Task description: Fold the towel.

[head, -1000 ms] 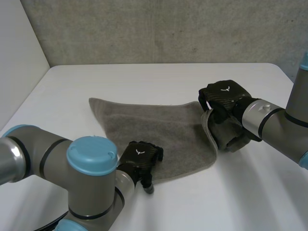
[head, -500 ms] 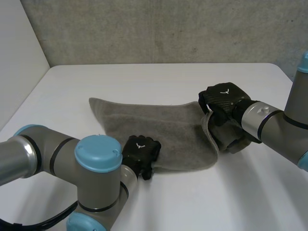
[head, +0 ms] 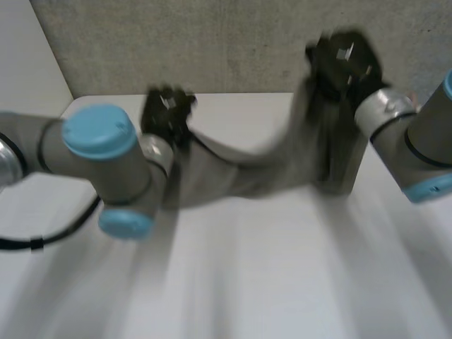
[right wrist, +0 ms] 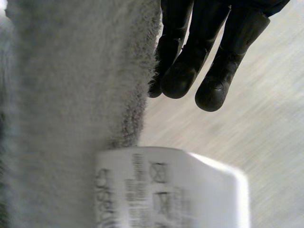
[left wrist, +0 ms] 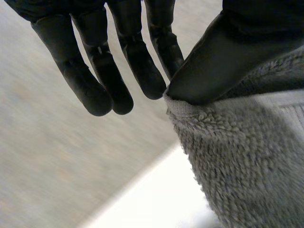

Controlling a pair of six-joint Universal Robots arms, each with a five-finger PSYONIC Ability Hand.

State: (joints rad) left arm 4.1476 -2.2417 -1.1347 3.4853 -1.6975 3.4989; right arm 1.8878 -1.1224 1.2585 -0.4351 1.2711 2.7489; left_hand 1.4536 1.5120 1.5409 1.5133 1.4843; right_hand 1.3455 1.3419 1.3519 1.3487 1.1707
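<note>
- The towel [head: 240,173] hangs above the table [head: 268,282], strung between the 2 hands and sagging in the middle.
- The left hand [head: 168,107] is raised above the table. Its thumb pinches 1 towel corner against the nearest finger, and the other fingers [left wrist: 102,71] are straight and slightly spread.
- The right hand [head: 344,56], higher above the table, holds the other end. Its fingers [right wrist: 190,61] are straight and slightly spread, with only the nearest one at the towel's edge, near a white care label [right wrist: 166,190].
</note>
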